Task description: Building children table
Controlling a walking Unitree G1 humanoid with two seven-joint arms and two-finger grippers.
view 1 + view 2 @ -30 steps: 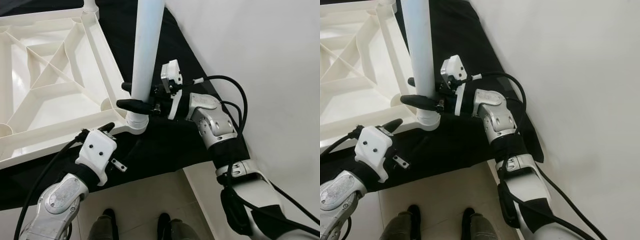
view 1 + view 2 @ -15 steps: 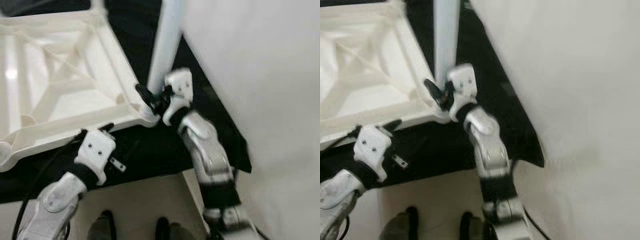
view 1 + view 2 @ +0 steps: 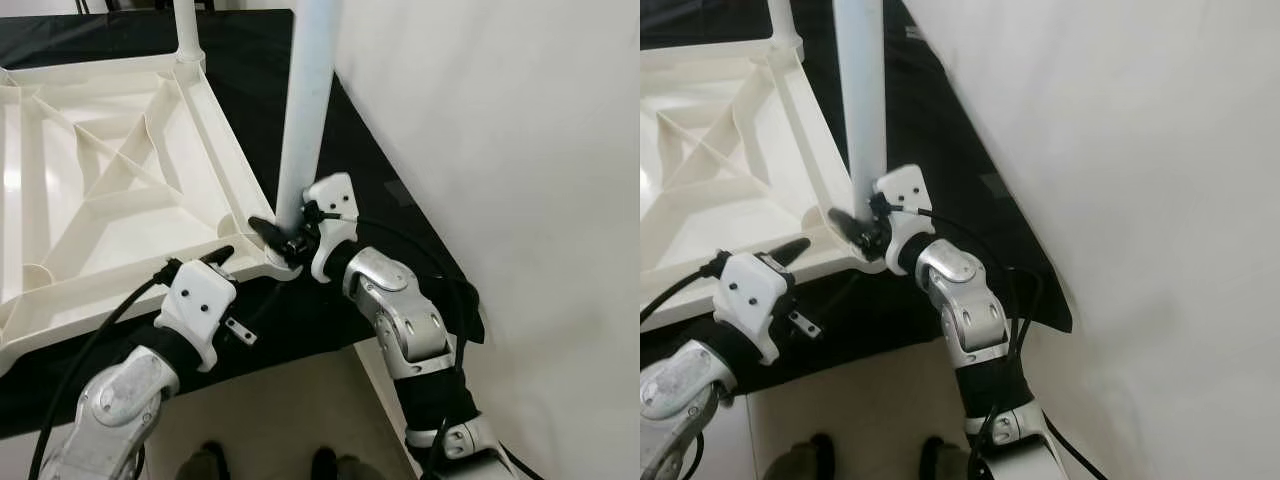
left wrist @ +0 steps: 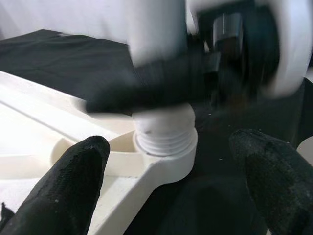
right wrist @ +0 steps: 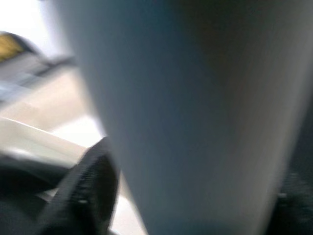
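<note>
An upturned white plastic tabletop (image 3: 110, 190) lies on a black cloth (image 3: 330, 300), ribbed underside up, beside a white wall (image 3: 500, 150). Two white legs are counted: one leg (image 3: 305, 110) rises from the tabletop's near corner socket (image 3: 283, 262), and a second leg (image 3: 185, 30) stands at the far corner on the same side.

Head views: the right gripper (image 3: 283, 232) is clenched around the near leg just above the socket, one black finger showing on the tabletop side of the leg. The left gripper (image 3: 205, 262) sits at the tabletop's near edge, just beside the same socket, black fingertips pointing toward it.

Left wrist view: the left gripper's two fingers (image 4: 73, 176) are spread wide and grasp nothing; between them lies the socket with the leg's ribbed, threaded end (image 4: 164, 137) seated in it, a detail the head views do not resolve. The right gripper's finger crosses the leg above, blurred.

Right wrist view: the leg (image 5: 186, 112) stands close against the lens, blurred, with one black finger (image 5: 90, 191) beside it.
</note>
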